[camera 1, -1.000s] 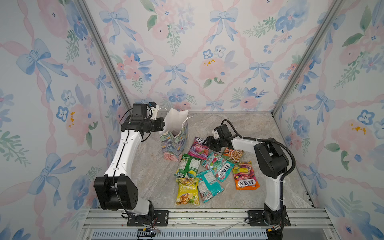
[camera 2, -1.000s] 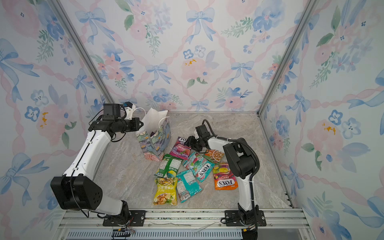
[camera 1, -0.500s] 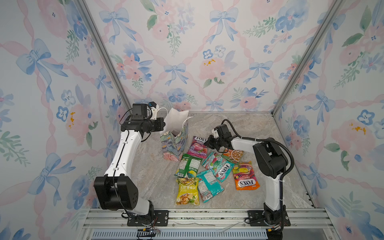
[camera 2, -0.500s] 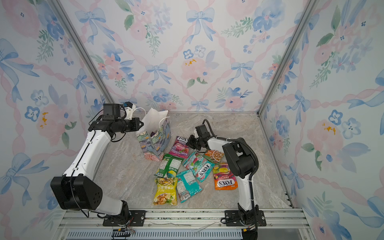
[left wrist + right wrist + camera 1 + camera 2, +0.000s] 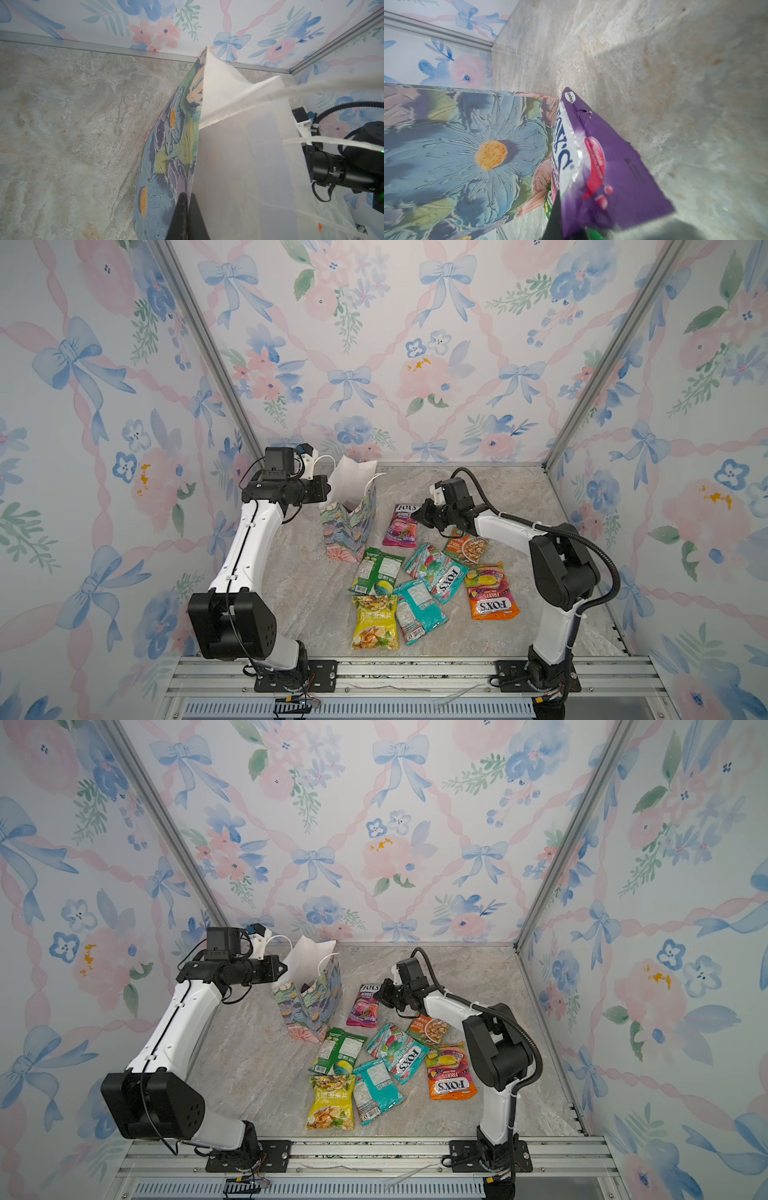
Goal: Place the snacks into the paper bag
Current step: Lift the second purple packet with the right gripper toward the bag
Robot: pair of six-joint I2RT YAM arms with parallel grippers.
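The right arm's jaws are gripping the glossy purple FOX'S candy packet (image 5: 400,529) just beside the upright floral paper bag (image 5: 353,531), whose rim the left arm's closed jaws are pinching, tips mostly cropped.

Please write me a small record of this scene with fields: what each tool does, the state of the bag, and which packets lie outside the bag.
left tool: shut on the wall of the paper bag
right tool: shut on an edge of the purple packet
bag state: upright, mouth open
packets outside the bag: seven, counting the purple one
lying free: green packet, yellow packet, teal FOX'S packet, second teal packet, orange packet, nut packet
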